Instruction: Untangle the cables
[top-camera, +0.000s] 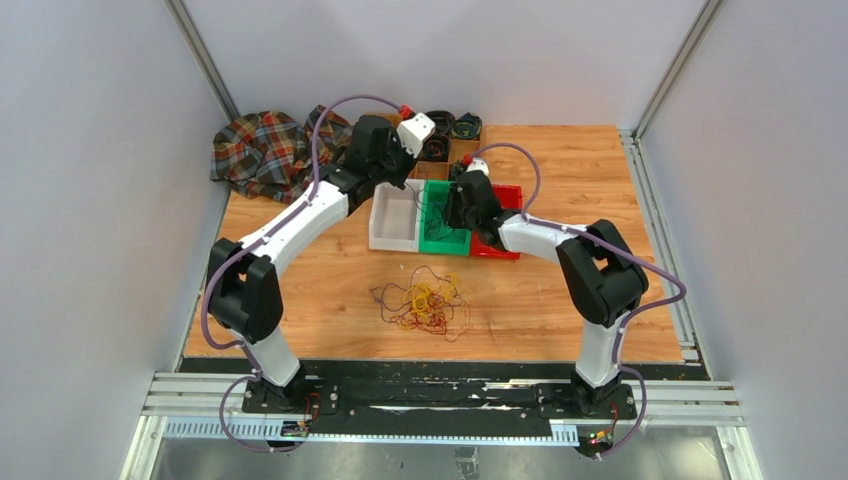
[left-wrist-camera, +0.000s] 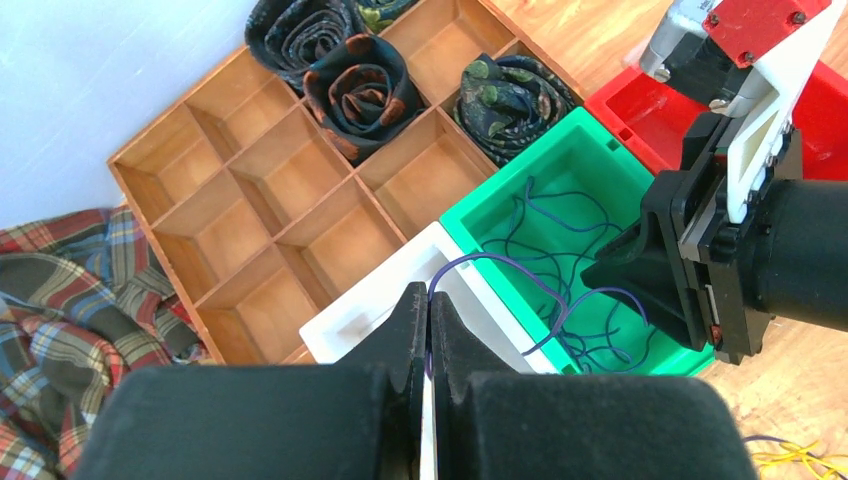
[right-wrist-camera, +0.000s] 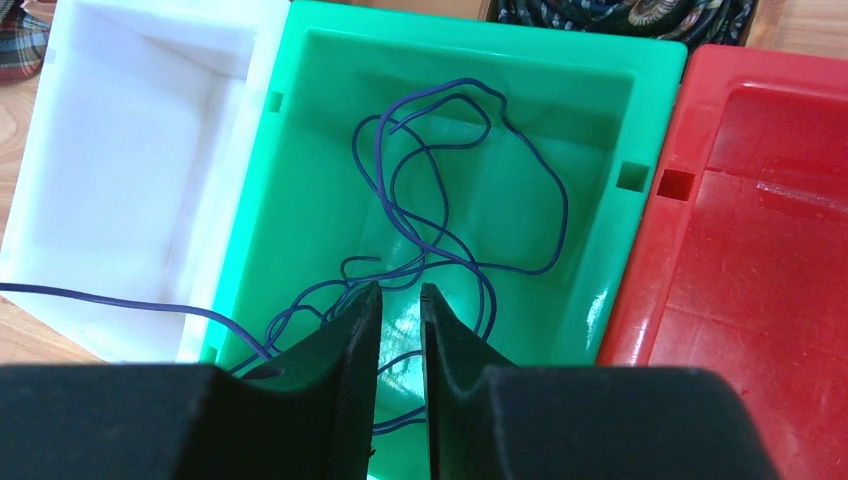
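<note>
left gripper (left-wrist-camera: 428, 335) pinched shut on a purple strand (left-wrist-camera: 490, 257) running into the green bin (right-wrist-camera: 480, 25) at mid table (top-camera: 600, 180), prob. holding it taut so right gripper (right-wrist-camera: 400, 320), jaws a slit apart w/ nothing clearly nipped, can sort the loops; yel/red cables (top-camera: 425, 298) lie by its near edge.

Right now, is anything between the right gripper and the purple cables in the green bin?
Nothing visible. The right gripper hangs just above the purple cables inside the green bin, jaws slightly apart. One strand runs out over the white bin to the shut left gripper.
</note>
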